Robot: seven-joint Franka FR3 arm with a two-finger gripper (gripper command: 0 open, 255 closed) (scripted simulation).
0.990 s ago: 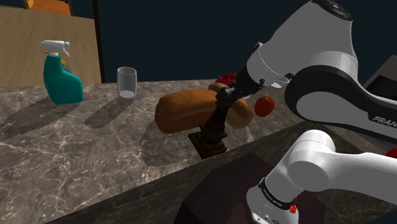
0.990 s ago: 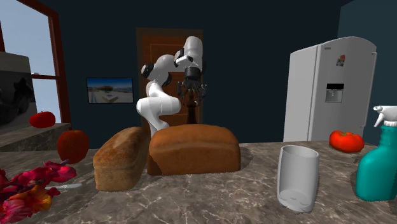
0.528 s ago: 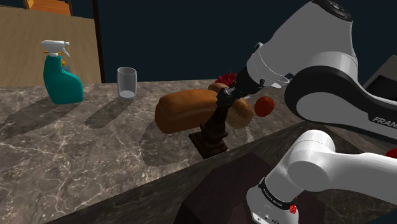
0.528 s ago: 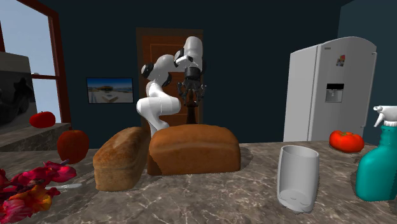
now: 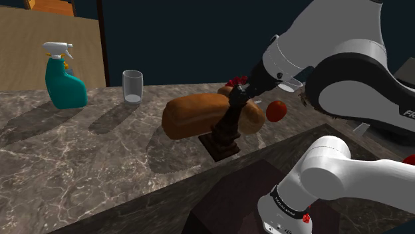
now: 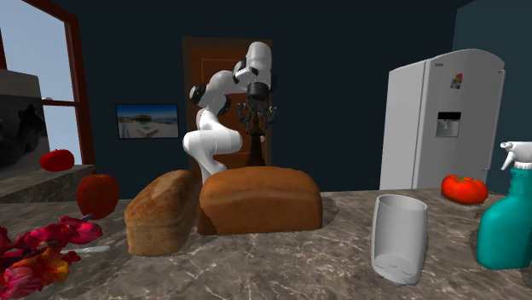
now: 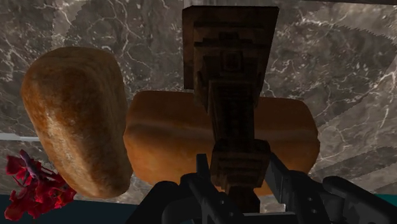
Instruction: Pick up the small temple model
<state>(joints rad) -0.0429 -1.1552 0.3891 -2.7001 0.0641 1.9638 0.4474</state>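
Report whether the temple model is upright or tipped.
Upright: the temple model stands vertical, its top clasped by the end effector.

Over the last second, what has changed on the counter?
The gripper, already shut on the top of the dark temple model a second ago, has risen a little. The model has come up with it, and its base appears to be lifting off the marble counter. The long bread loaf, spray bottle and glass stayed put.
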